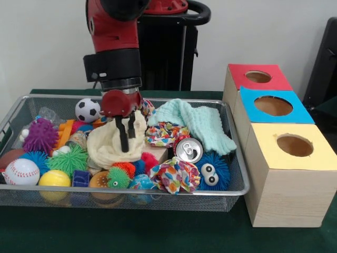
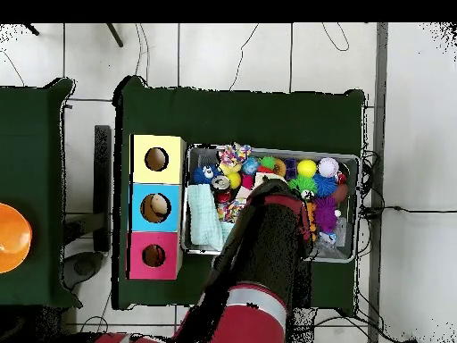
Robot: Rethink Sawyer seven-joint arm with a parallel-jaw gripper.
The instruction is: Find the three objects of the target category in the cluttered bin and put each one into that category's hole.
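Observation:
The bin [image 1: 158,194] is a silver wire-mesh basket packed with toys; it also shows in the overhead view [image 2: 359,205]. My gripper [image 1: 126,138] hangs low in the bin's middle. Its two black fingers [image 1: 123,138] stand close together against a bunched cream cloth [image 1: 108,145], which rises to a peak beside them. The hole [image 1: 258,76] in the red-topped box lies at the back right, empty; it also shows in the overhead view [image 2: 153,255]. In the overhead view my arm [image 2: 268,232] hides the gripper.
The blue-topped box [image 1: 300,113] and the yellow-topped box [image 1: 316,158] stand in a row with the red one. The bin holds a soccer ball [image 1: 87,110], a baseball [image 1: 21,171], spiky balls, a can [image 1: 188,150], a mint knitted cloth [image 1: 202,124] and patterned cloths [image 1: 176,175].

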